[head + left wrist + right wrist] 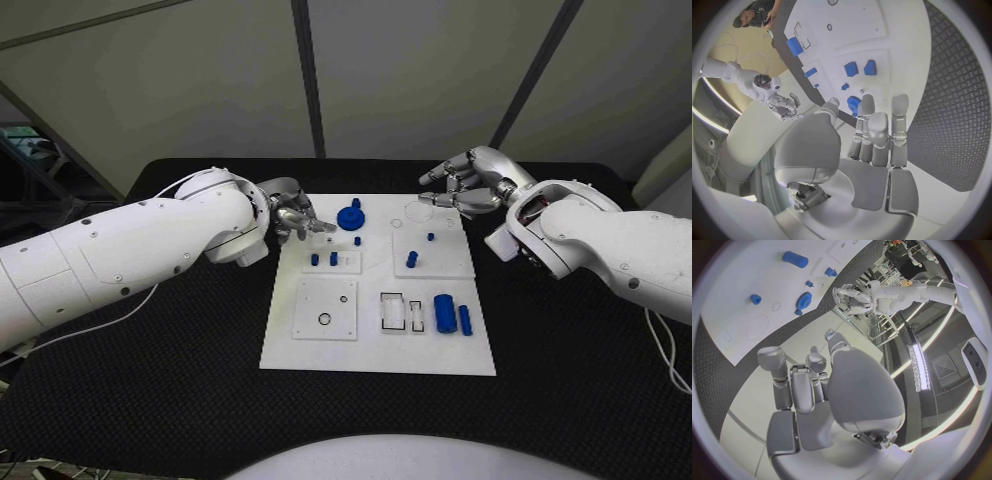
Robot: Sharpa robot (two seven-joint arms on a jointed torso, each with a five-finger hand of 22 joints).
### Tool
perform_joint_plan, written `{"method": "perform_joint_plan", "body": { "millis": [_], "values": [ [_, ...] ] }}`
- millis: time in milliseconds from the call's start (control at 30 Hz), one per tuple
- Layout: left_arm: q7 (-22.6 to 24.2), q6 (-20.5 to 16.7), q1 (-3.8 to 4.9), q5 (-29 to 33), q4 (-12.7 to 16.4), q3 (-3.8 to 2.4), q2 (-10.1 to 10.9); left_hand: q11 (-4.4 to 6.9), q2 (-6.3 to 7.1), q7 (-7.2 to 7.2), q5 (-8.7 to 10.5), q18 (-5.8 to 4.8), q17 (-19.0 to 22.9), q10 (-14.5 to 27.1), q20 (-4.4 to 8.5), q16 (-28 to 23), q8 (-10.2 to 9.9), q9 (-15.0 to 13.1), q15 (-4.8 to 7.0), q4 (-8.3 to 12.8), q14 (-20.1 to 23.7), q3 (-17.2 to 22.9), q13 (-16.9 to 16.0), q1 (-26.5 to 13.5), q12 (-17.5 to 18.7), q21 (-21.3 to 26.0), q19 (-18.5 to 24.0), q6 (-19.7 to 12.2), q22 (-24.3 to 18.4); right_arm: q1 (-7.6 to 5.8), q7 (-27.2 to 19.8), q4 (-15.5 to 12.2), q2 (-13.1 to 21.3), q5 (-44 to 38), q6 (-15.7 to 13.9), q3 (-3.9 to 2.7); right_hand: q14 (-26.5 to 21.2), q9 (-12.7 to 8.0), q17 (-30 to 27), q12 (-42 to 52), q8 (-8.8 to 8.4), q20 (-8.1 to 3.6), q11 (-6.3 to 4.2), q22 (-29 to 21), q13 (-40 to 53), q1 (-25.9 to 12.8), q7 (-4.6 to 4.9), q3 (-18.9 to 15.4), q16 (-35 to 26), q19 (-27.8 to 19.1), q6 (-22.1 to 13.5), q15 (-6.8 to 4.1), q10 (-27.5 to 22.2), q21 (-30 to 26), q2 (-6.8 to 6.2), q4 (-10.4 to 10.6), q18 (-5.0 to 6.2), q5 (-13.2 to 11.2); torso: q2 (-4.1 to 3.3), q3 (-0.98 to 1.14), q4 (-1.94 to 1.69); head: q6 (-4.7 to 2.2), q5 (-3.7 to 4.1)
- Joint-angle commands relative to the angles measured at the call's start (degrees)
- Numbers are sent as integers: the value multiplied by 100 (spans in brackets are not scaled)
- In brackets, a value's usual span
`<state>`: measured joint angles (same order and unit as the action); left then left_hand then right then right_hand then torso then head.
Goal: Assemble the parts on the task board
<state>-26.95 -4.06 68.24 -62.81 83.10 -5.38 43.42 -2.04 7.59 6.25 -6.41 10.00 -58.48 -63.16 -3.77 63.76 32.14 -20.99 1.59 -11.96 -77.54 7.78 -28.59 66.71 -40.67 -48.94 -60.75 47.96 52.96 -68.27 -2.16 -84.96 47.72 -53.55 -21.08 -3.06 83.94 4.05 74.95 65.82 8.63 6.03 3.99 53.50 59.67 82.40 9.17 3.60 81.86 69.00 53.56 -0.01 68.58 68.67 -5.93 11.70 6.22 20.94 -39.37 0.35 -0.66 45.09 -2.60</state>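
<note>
At task board far corners, hands

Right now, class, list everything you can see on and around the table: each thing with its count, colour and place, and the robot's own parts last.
table: one, black, under everything.
task board: one, white, at the table's middle.
gear-shaped part: one, blue, at the board's far edge, near the left hand.
small pegs: two, blue, standing side by side on the board's far left square.
small pegs on the far right square: two, blue, one behind the other.
large cylinder: one, blue, lying at the board's right side.
thin peg: one, blue, beside the large cylinder.
left hand: one, silver, at the board's far left corner, holding nothing.
right hand: one, silver, at the board's far right corner, fingers curled, holding nothing.
</note>
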Motion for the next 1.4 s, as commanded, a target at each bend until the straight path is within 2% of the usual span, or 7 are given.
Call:
{"method": "perform_joint_plan", "body": {
  "millis": [33, 167, 233, 367, 567, 1067, 1400],
  "values": [
    [1028, -649, 10, -240, -51, 11, -123, -173, -31, 140, -26, -70, 1232, 621, -127, -1166, -138, 154, -164, 137, 913, 88, 175, 468, 276, 429, 340, -273, -250, -7, -49, 3, -6, 9, -4, -3, 307, -9, 261, -30, 25, -16, -5, -5, -7, -31, -23, 15, -23, -22, 14, -38, -40, -19, 16, 6, 110, 16, -10, 4, 5, -22, 16],
    [1459, -867, 1, -931, -177, 108, -335, -336, 66, 236, 1, -64, 1879, 1172, -350, -1907, -344, 478, -371, 215, 1726, 211, 554, 926, 572, 1281, 802, -412, -769, -7, -56, 13, -19, -2, -5, -3, 306, -10, 257, -42, 23, -16, -5, -19, -22, -35, -22, 16, -27, -28, 10, -37, -51, -29, 13, 10, 112, 24, -9, -1, 4, -46, 16],
    [1581, -912, -2, -1187, -229, 175, -402, -331, 94, 179, -3, -3, 2094, 1177, -413, -1980, -431, 640, -363, 280, 1710, 302, 723, 1151, 593, 1496, 722, -360, -946, -7, -59, 14, -24, -32, -6, -3, 305, -10, 253, -43, 23, -16, -5, -28, -23, -36, -22, 16, -29, -33, 10, -37, -52, -34, 13, 11, 114, 25, -7, 0, 5, -48, 20],
    [1780, -1029, -9, -1784, -373, 387, -554, -304, 157, 162, -9, 25, 2328, 1119, -444, -1956, -551, 876, -342, 427, 1617, 559, 1006, 1478, 653, 1644, 521, -152, -1086, -6, -60, 12, -28, -88, -11, -3, 304, -10, 250, -46, 24, -16, -5, -33, -26, -35, -22, 17, -32, -36, 10, -37, -54, -37, 13, 11, 115, 25, -2, 6, 1, -48, 31],
    [1831, -1075, -34, -2194, -498, 537, -689, -305, 264, 152, -10, 37, 2471, 1063, -385, -1751, -726, 1146, -306, 530, 1480, 914, 1335, 1627, 746, 1632, 314, 124, -1081, -6, -15, 14, -39, -160, -43, -3, 298, -10, 225, -118, 25, -16, -5, -80, -114, -35, -22, 19, -50, -62, 12, -37, -120, -66, 9, 11, 124, 31, -5, 1, -1, -72, 46],
    [1885, -876, -49, -2478, -736, 595, -946, -256, 445, 124, -1, 41, 2466, 892, -279, -704, -1197, 1653, -221, 705, 1020, 1402, 1935, 1482, 827, 1153, -136, 604, -642, -6, 30, 9, -64, -216, -64, -3, 292, -9, 200, -239, 29, -17, -6, -119, -250, -35, -23, 31, -72, -81, 14, -38, -226, -96, 2, 17, 131, 44, -11, 3, 4, -76, 83],
    [1795, -567, -49, -2515, -871, 595, -1092, -256, 500, 133, 3, 37, 1475, 852, -258, 343, -1432, 1728, -209, 810, 440, 1574, 2191, 1363, 919, 801, -317, 685, -296, -6, 33, 10, -83, -218, -54, -3, 292, -9, 200, -239, 29, -17, -6, -119, -250, -35, -23, 31, -72, -81, 14, -38, -226, -96, 2, 17, 131, 44, -5, 4, -2, -52, 112]
  ]
}}
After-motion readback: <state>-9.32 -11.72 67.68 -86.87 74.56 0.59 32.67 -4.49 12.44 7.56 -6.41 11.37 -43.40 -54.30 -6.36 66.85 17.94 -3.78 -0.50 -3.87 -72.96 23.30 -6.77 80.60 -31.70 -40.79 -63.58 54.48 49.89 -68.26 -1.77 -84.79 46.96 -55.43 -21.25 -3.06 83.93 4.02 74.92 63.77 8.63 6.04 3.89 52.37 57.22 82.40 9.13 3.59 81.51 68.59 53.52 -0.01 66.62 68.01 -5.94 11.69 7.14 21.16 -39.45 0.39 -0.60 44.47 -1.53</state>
